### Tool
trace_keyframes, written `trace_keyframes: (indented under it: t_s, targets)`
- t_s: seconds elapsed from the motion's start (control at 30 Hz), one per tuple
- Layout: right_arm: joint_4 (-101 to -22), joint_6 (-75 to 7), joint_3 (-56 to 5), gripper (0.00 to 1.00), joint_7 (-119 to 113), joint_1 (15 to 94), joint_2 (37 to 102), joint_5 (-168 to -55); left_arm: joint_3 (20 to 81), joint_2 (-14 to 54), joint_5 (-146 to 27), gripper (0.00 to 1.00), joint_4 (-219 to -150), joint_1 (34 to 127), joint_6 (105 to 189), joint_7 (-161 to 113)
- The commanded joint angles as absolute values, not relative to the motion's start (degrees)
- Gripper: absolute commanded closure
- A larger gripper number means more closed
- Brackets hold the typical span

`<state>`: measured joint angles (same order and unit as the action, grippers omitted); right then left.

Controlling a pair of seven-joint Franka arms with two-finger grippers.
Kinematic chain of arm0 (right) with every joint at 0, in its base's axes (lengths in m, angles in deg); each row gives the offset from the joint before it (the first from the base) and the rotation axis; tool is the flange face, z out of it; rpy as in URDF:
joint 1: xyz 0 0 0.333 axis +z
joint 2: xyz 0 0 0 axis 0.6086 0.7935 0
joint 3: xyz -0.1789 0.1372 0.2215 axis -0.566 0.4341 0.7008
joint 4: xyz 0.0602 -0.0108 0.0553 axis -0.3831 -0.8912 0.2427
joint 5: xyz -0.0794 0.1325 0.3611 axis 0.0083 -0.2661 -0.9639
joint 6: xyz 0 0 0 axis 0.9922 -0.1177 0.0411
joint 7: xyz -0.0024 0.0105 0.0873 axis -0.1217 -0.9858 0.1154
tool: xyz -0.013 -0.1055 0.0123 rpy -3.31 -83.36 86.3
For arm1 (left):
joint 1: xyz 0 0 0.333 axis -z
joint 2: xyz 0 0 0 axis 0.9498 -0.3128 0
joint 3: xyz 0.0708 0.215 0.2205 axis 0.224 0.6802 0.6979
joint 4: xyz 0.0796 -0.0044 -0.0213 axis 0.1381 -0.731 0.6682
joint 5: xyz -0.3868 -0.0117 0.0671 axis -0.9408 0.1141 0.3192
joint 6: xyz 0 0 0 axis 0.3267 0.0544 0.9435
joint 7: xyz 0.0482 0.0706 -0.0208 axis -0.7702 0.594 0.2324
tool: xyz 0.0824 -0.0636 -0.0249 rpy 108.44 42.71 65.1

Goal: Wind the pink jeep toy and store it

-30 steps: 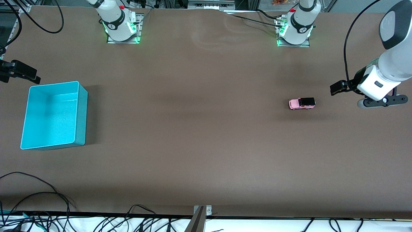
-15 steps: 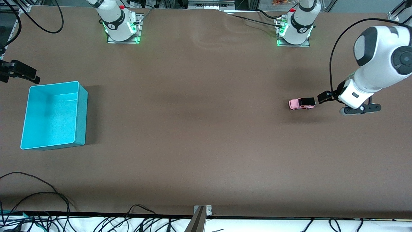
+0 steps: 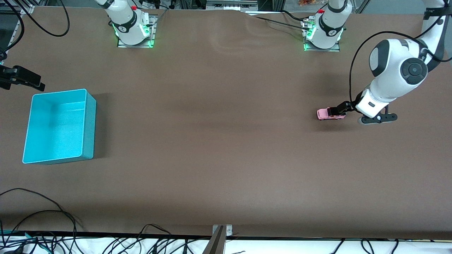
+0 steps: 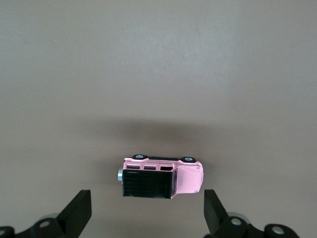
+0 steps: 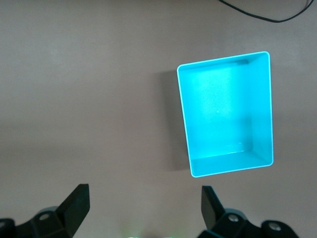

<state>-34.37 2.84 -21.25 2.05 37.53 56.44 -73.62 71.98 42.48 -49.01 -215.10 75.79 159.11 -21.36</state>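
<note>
The pink jeep toy (image 3: 326, 113) stands on its wheels on the brown table toward the left arm's end. In the left wrist view the jeep (image 4: 184, 174) shows its black roof. My left gripper (image 3: 342, 108) hangs low over the jeep's black-roofed end. It is open and empty (image 4: 147, 212), with the jeep just outside the gap between the fingers. My right gripper (image 3: 24, 79) waits above the table at the right arm's end, beside the teal bin (image 3: 90, 123). It is open and empty (image 5: 144, 201).
The teal bin (image 5: 225, 114) is open-topped and has nothing in it. Loose black cables (image 3: 42, 211) lie along the table edge nearest the front camera. Both arm bases stand on plates along the edge farthest from that camera.
My left arm has swung in from the left arm's end of the table and lowered until its gripper is over the jeep's roof end. The jeep and the right gripper have not moved.
</note>
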Motion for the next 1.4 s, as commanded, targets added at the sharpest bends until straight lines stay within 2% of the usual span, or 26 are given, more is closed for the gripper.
trace_keyframes:
  t_s: [0.0, 0.33, 0.47, 0.67, 1.37]
  targets:
    - [-35.15, 4.29, -21.38, 0.00, 1.89, 37.23, 55.44, -74.53, 71.64, 42.14, -48.06, 0.00, -218.54, 75.38, 163.36, -21.30]
    - [-35.50, 5.26, -21.38, 0.00, 1.81, 37.23, 55.09, -74.53, 71.64, 41.17, -47.53, 0.00, -220.03, 75.38, 164.59, -29.01]
    - [-37.78, 4.29, -21.30, 0.00, 1.90, 37.23, 53.86, -74.53, 71.64, 39.94, -47.62, 0.00, -220.64, 75.38, 165.91, -37.71]
    - [-43.14, 0.16, -21.12, 0.00, 1.90, 37.31, 50.78, -74.53, 71.64, 39.76, -47.79, 0.00, -225.04, 75.20, 171.97, -49.49]
    - [-42.62, -0.19, -21.21, 0.00, 2.16, 37.40, 51.48, -74.53, 71.64, 38.36, -47.44, 0.00, -225.57, 75.20, 173.02, -99.06]
